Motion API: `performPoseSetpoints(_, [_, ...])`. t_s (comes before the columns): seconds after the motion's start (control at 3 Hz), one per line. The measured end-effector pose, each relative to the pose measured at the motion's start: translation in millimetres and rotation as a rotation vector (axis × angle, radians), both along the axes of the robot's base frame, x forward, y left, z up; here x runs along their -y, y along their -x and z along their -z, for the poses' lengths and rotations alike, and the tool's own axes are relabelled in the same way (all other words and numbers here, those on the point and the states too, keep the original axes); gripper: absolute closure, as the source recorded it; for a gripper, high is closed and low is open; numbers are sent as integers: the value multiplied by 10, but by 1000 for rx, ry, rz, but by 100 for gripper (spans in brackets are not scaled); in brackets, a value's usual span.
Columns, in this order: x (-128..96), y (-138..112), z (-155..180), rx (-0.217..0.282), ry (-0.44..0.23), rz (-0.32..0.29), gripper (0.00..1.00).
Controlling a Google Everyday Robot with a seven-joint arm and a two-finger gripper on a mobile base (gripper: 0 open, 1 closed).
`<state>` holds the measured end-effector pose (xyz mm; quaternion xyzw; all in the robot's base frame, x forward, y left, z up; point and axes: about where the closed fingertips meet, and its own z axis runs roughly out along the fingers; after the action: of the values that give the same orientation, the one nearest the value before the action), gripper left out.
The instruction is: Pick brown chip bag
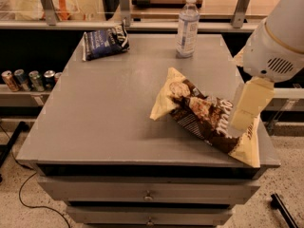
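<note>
Brown chip bag on table, white script (unreadable), tool over its right end, state unclear

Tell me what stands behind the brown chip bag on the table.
Behind the brown chip bag stands a clear water bottle; a dark blue bag lies far back left. The gripper hangs over the brown bag's right end, covering part of it.
</note>
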<state>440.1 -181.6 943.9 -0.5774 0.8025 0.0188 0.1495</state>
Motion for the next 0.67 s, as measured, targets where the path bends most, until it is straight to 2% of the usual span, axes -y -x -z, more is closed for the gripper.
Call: performPoseSetpoints(0.67, [-515, -338, 697, -74, -54, 1, 0])
